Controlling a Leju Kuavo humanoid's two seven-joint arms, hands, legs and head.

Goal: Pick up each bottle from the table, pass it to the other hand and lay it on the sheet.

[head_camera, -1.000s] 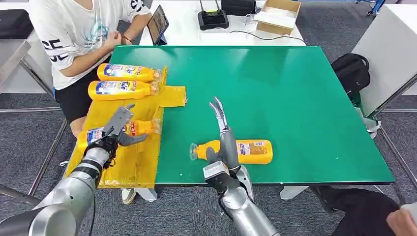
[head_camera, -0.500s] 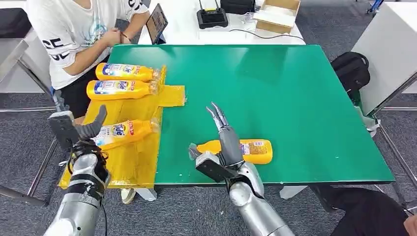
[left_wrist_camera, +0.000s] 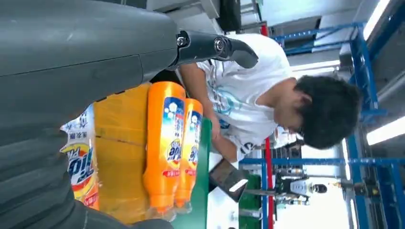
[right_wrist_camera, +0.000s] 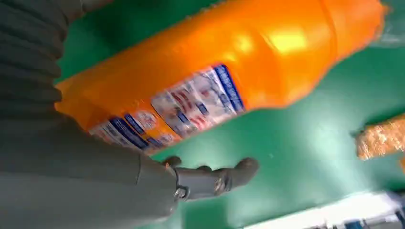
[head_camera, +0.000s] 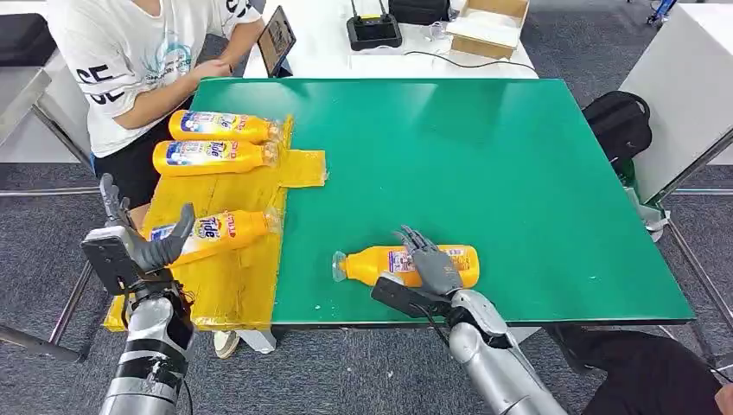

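Fingers of the right hand drape over the last orange bottle lying on the green surface; whether they grip it yet cannot be told. Pickup appears under way; lifting calls for a firm wrap. Left hand hangs spread and empty beside the yellow sheet, where three bottles lie. Blur hides the label.

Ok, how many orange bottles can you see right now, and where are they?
4. Three lie on the yellow sheet: far bottle, second bottle, near bottle by the left hand. The fourth bottle lies on the green table under the right hand.
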